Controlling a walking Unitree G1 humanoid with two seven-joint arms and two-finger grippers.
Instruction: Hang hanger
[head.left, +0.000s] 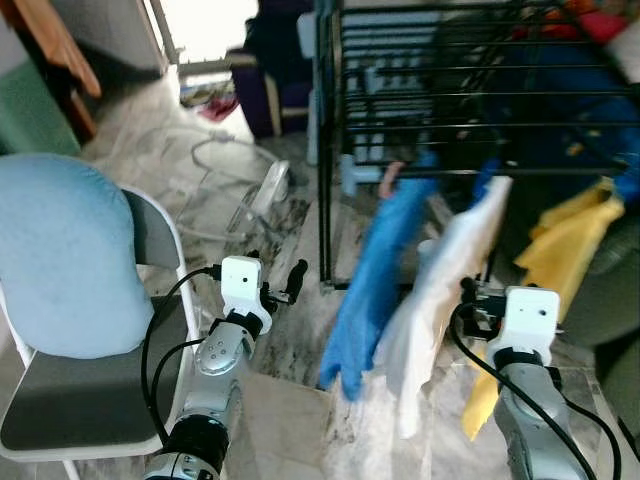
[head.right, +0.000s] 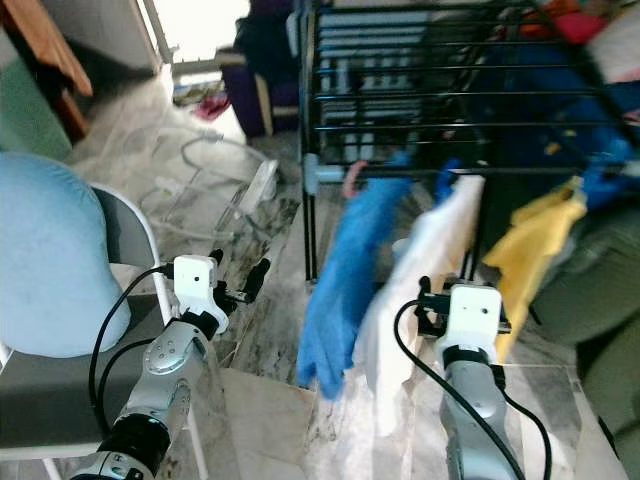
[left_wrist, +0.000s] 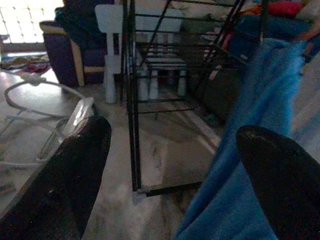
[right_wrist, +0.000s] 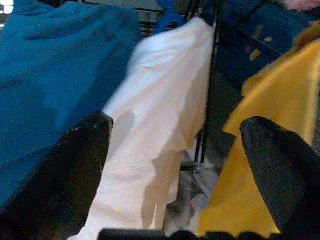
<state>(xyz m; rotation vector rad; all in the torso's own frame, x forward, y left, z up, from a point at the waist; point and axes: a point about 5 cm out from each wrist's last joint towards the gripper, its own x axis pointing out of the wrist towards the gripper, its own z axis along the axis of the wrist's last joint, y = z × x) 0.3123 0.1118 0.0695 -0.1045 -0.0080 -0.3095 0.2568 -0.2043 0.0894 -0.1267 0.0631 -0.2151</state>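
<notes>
Before the drying rack (head.left: 470, 100), both grippers open-fingered: left gripper (left_wrist: 175, 165), right gripper (right_wrist: 175, 165).

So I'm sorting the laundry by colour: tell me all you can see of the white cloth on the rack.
The white cloth is thin, soft-looking fabric, hanging limp from the black rack's front edge and reaching down toward the floor. It hangs between a blue cloth and a yellow cloth, overlapping the blue one. The right hand is open just in front of it.

The rack (head.left: 470, 95) is cut off at the top edge; its right end is blurred. A pink hook (head.left: 387, 180), upper centre, is half hidden behind blue cloth (head.left: 375, 270)
</notes>
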